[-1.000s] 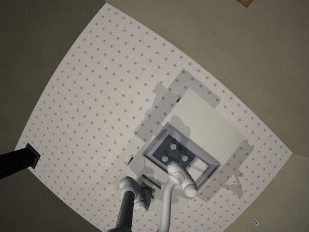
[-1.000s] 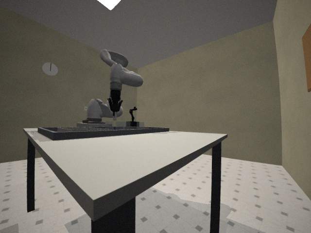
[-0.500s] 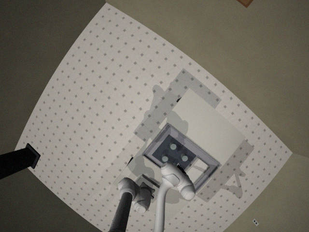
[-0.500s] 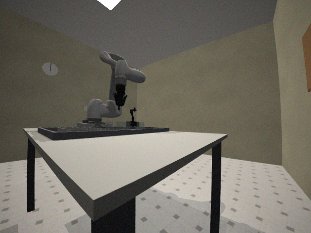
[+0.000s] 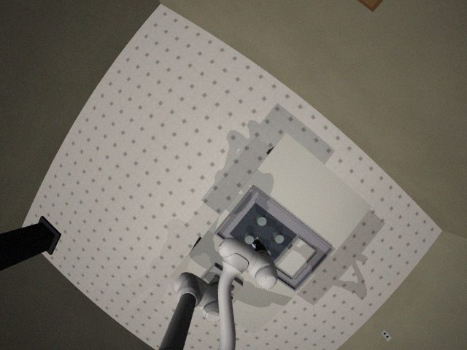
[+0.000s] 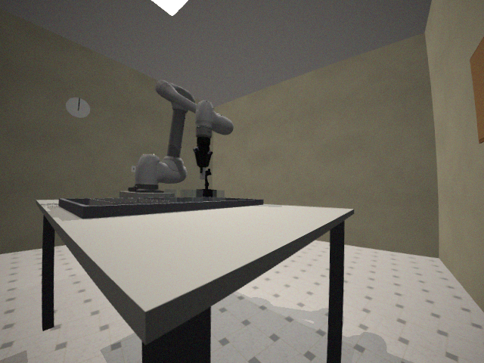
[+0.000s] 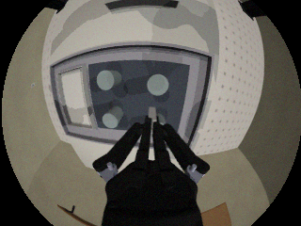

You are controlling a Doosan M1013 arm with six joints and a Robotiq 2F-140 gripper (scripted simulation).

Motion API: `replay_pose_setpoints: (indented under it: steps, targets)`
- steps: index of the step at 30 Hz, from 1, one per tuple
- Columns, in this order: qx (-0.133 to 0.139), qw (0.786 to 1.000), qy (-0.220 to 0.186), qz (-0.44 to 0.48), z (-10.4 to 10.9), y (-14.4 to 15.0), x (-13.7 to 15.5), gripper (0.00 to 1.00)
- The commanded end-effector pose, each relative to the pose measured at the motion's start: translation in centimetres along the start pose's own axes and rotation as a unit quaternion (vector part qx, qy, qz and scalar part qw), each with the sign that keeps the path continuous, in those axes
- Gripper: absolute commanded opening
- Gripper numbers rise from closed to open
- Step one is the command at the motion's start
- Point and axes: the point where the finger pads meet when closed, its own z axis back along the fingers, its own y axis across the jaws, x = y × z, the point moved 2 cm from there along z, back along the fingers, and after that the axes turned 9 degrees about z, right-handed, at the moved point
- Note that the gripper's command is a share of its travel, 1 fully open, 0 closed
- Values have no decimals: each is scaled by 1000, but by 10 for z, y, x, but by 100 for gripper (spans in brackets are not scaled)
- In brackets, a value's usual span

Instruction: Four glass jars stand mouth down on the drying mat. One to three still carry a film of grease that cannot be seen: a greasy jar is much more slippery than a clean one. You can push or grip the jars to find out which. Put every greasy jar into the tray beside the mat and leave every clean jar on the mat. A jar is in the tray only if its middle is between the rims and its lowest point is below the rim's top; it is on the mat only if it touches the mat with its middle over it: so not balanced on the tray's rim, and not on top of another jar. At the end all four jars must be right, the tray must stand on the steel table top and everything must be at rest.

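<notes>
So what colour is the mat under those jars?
Dark slate blue-grey mat, clearest in the wrist view.

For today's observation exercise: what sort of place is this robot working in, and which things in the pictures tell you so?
Probably a plain indoor room set up as a dishwashing test station. A tiled floor, a wall clock, and a table bearing a dark drying mat with upturned jars beside a tray suggest it.
</notes>
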Motion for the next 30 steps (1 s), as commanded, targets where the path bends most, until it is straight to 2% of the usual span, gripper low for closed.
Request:
replay_pose_setpoints:
  steps: [1, 4, 18, 30]
  targets:
    - [-1, 1000, 0, 0, -5, 14, 3, 0]
    - [-1, 1000, 0, 0, -10, 14, 3, 0]
    - [-1, 1000, 0, 0, -76, 14, 3, 0]
    - [-1, 1000, 0, 0, -76, 14, 2, 0]
